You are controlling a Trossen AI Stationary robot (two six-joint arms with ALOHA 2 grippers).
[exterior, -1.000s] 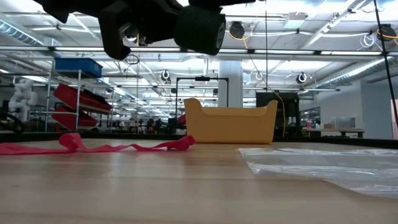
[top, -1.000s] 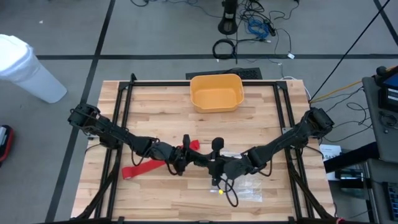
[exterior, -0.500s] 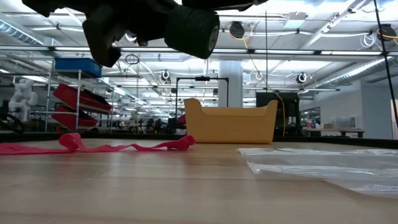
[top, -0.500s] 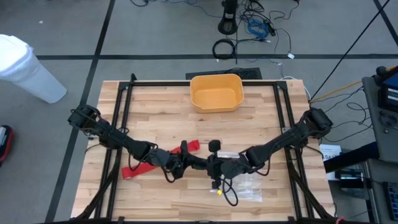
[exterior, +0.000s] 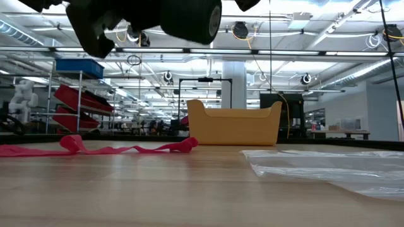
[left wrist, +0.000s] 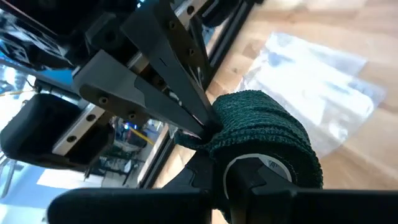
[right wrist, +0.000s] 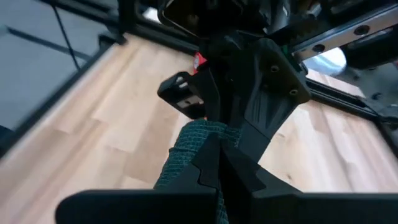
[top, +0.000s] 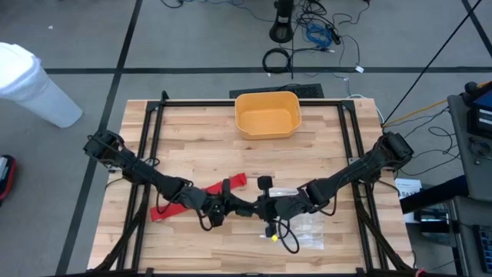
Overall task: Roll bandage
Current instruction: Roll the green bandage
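The red bandage (top: 196, 196) lies unrolled and slack on the wood table, a long strip also seen in the low view (exterior: 120, 149); no gripper touches it. Above the table's middle, near the front, my left gripper (top: 231, 206) and my right gripper (top: 260, 206) meet tip to tip. Between them hangs a dark green roll of wrap (left wrist: 267, 140), also visible in the right wrist view (right wrist: 189, 152). Both grippers are shut on it. My left gripper holds the green roll at its end face, round the pale ring of its core (left wrist: 258, 167); its own fingers hide the exact hold. The roll is lifted clear of the table. My right gripper pinches the roll's loose outer end (left wrist: 200, 138) between its two fingertips (left wrist: 186, 106), coming level from the table's right. The short piece of wrap between fingertips and roll looks drawn tight.
A clear crinkled plastic bag (top: 307, 225) lies on the table below the right gripper, with a small yellow thing (top: 272, 237) at its near edge. A yellow bin (top: 267, 114) stands at the far middle. Black frame rails (top: 150, 154) run along both sides.
My left gripper has gone toward the table's near edge and has rolled about its own axis, carrying the green roll. My right gripper has stayed in place and has turned with it. The red bandage has not moved.
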